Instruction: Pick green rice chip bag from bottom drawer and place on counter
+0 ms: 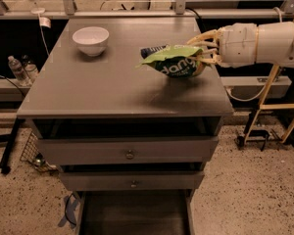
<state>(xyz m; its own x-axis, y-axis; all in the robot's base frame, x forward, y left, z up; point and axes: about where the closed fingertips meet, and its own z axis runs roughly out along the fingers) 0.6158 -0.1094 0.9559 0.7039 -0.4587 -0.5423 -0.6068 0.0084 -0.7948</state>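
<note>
The green rice chip bag [179, 62] is a bright-green pouch with a dark round panel and white lettering, held just above the right side of the counter [108, 87]. My gripper [203, 53] reaches in from the right and is shut on the bag's right end. A small dark blue wrapped bar [152, 50] lies just behind the bag. The bottom drawer [134, 214] stands pulled out at the foot of the cabinet, its dark inside showing nothing.
A white bowl [90, 39] sits at the counter's back left. Two knobbed drawers [130, 153] are shut above the open one. Water bottles [20, 68] stand on the left, a yellow-legged stand [264, 111] on the right.
</note>
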